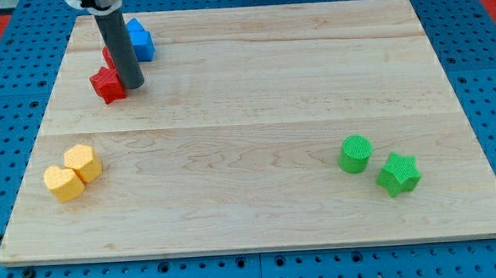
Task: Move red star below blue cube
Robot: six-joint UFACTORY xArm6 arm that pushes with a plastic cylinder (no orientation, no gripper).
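My tip (134, 84) rests on the bench (256, 130) in the far left corner, at the lower end of a dark rod that comes down from the view's top edge. There are no fingers on this arm, only the rod, so nothing is clenched or grasped.

The red star (106, 84) lies just left of my tip, touching it or very nearly so. Behind the rod, a second red block (108, 56) shows only as a sliver at the rod's left side; its shape cannot be made out. The blue cube (140, 39) sits farther back and slightly right of the rod, close to the bench's far edge, partly hidden by the rod on its left side. The red star is nearer to the camera than the blue cube and a little to its left.

On the near left, two yellow blocks touch each other: a yellow hexagon-like block (83, 161) and, just nearer and left of it, a yellow heart-like block (63, 183).

On the near right, well apart from everything else, a green cylinder (355, 154) stands just left of a green star (399, 174); the two are close, perhaps touching.

The bench is a pale wooden board lying on a blue perforated base (8, 100).
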